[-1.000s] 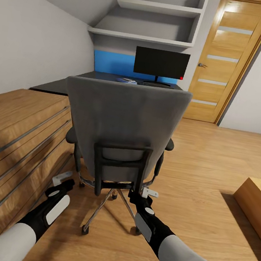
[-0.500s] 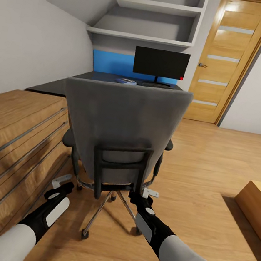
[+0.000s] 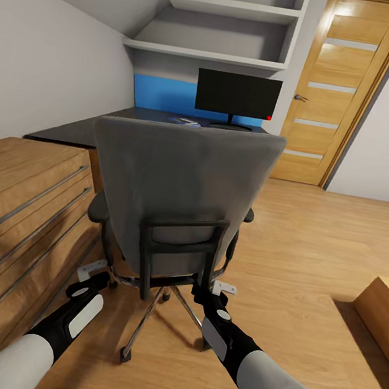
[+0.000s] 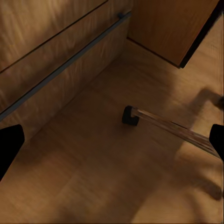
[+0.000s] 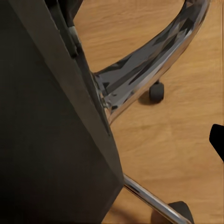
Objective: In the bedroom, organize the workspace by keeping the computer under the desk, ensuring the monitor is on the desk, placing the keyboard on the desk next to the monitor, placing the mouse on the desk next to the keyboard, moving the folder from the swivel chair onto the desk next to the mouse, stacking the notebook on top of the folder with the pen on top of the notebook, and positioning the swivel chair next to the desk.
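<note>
Head view: my two arms reach low toward the back of the swivel chair (image 3: 179, 192), which stands on a light wooden floor (image 3: 313, 238) with its tall grey back facing me and its chrome star base beneath. My left gripper (image 3: 95, 271) hangs just beside the chair's left rear, fingers spread and grasping nothing. My right gripper (image 3: 216, 288) sits at the lower right of the chair's black back frame; I cannot tell from here whether it is clenched. Beyond the chair the glossy black bench (image 3: 72, 131) runs along the white wall, a blue panel behind it. The monitor (image 3: 237, 94) stands on the bench, screen dark, a red light at its corner. A sliver of the blue folder (image 3: 186, 120) shows on the bench just above the chair's top edge. A light wooden drawer chest (image 3: 16, 210) with long grey handles lies at my left, grey wall shelves (image 3: 226, 33) rise above the bench, and a wooden door (image 3: 342, 92) stands at right.

Left wrist view: my dark fingertips (image 4: 9, 147) sit wide apart at the frame's edges, released, over bare wooden floor. One chrome leg with a black caster lies between them, and the chest's front with its grey handle is near.

Right wrist view: a dark slab of the chair looms close, with a curved chrome bracket, casters and floor past it. One black fingertip (image 5: 217, 140) shows at the edge.
</note>
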